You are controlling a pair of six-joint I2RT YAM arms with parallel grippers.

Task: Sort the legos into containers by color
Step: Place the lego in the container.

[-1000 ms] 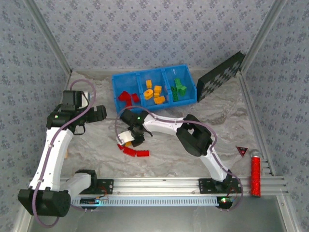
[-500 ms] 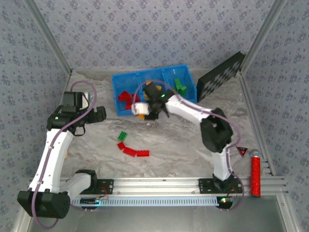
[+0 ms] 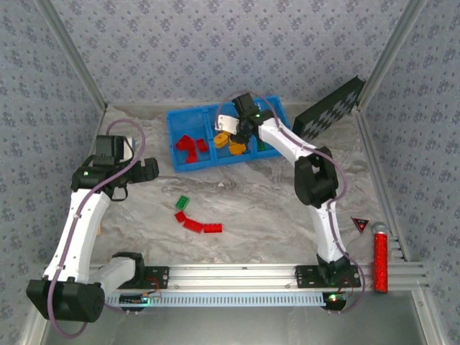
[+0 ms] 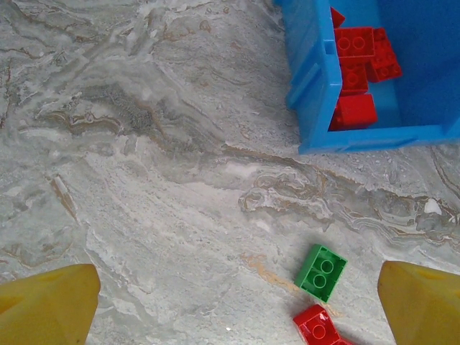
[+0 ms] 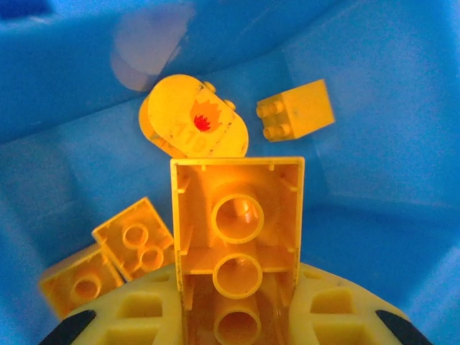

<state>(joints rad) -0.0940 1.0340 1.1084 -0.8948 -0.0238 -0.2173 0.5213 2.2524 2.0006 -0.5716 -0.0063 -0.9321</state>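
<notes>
Over the middle compartment of the tray (image 3: 172, 136), at the far edge of the surface (image 3: 273, 208), the right fingers (image 5: 136, 313) clamp a yellow brick (image 5: 237, 223) above other yellow bricks (image 5: 131, 238). Near the left edge the left fingers (image 4: 43, 305) hang spread and empty; a green brick (image 4: 321, 271) and red bricks (image 3: 192, 223) lie loose mid-surface.

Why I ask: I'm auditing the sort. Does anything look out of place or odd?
Yes: one green brick and a few red bricks lie loose on the table, outside the blue tray. What shows inside the tray looks sorted; the right gripper holds a yellow brick over the yellow compartment.
</notes>
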